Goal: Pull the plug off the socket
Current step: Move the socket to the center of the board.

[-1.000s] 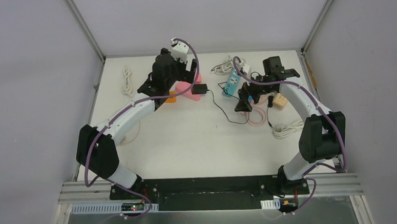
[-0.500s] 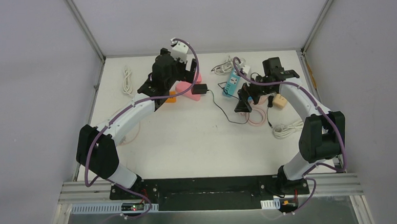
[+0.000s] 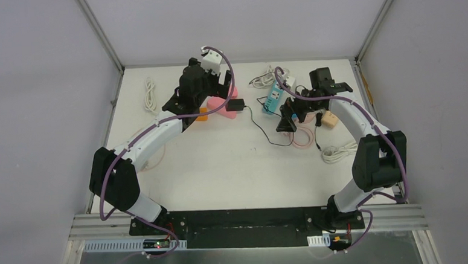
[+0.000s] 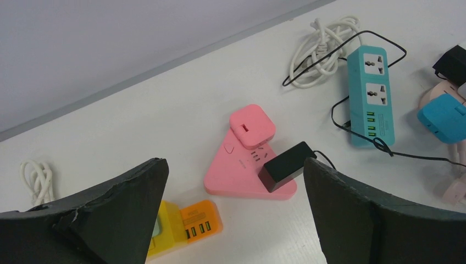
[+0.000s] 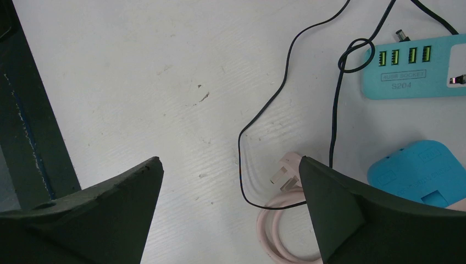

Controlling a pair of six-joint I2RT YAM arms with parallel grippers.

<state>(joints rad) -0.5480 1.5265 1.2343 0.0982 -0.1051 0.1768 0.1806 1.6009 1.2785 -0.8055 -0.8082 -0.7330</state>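
Where you must reach — plug (image 4: 287, 166): black block seated in the pink socket (image 4: 233, 179), lying ahead, right of centre, long axis slanting up-right.
left gripper (image 4: 233, 164): jaws wide apart, the nearer arm.
right gripper (image 5: 231, 162): jaws spread too, over a pink cable (image 5: 262, 221) — well apart from the plug.

Robot lab cell: white table (image 3: 221, 166), aluminium frame (image 3: 100, 33), grey walls (image 3: 232, 20)

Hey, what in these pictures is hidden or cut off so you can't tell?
Plug prongs: left wrist view, buried in the pink socket.
Yellow-orange block: left wrist view, partly behind a finger.
Teal strip: right wrist view, cut off by the right edge.
Blue adapter: right wrist view, cut off by the right edge.
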